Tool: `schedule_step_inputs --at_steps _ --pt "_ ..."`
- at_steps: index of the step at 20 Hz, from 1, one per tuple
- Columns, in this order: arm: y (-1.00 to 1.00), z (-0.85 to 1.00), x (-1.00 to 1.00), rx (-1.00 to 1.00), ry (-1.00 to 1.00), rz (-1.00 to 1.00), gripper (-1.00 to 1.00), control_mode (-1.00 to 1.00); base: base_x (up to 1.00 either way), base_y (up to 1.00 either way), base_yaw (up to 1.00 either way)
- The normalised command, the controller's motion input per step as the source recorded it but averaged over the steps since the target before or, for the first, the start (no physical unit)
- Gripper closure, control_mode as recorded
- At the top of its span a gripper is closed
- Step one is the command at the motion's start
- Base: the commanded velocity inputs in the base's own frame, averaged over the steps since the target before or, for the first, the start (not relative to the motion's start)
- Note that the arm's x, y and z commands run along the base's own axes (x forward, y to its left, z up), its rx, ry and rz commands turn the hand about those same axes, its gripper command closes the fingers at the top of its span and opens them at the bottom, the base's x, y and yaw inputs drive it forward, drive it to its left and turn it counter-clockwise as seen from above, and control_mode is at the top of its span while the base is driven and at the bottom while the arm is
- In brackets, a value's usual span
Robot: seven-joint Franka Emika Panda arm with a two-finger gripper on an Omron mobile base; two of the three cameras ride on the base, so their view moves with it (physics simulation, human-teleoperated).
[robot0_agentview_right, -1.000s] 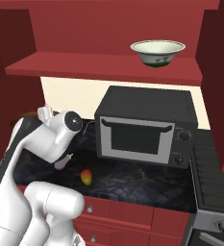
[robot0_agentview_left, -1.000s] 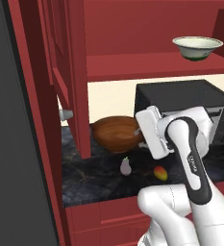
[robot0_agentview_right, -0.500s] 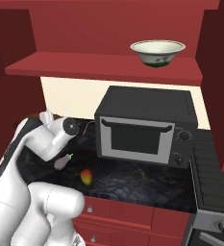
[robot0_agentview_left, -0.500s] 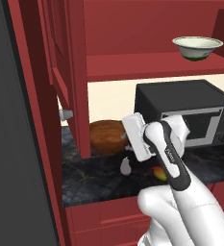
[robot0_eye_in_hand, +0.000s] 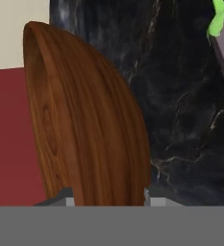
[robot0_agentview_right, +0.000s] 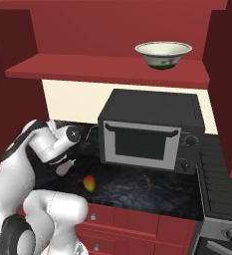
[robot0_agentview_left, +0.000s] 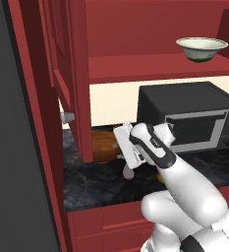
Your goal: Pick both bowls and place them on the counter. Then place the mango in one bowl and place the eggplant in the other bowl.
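Note:
My gripper (robot0_eye_in_hand: 107, 199) is shut on the rim of the dark brown wooden bowl (robot0_eye_in_hand: 84, 125), which is held upright between the fingertips. In the left base view the gripper (robot0_agentview_left: 120, 147) holds this bowl (robot0_agentview_left: 103, 145) low over the left part of the black counter (robot0_agentview_left: 86, 182), beside the red cabinet wall. The cream-white bowl (robot0_agentview_left: 202, 49) with a green band sits on the red shelf above the microwave. The pale eggplant (robot0_agentview_right: 63, 168) lies on the counter under my hand, and the mango (robot0_agentview_right: 89, 183) lies just right of it.
A black microwave (robot0_agentview_right: 150, 132) stands on the counter to the right. A red cabinet side panel (robot0_agentview_left: 71, 74) rises close on the left. A stove (robot0_agentview_right: 222, 174) borders the counter's right end.
The arm has swung left and down, carrying the wooden bowl from left of the microwave toward the counter's left corner.

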Motion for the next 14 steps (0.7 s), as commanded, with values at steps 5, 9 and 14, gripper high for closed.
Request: schedule_step_inputs --at_steps 5,9,14 --pt "0.09 -0.40 0.49 0.00 0.00 0.09 1.00 -1.00 0.00 0.00 0.00" --pt "0.00 -0.27 0.39 0.00 0.00 0.08 1.00 -1.00 0.00 0.00 0.00" --pt "0.01 -0.24 0.45 0.00 0.00 0.06 1.00 -1.00 0.00 0.00 0.00"
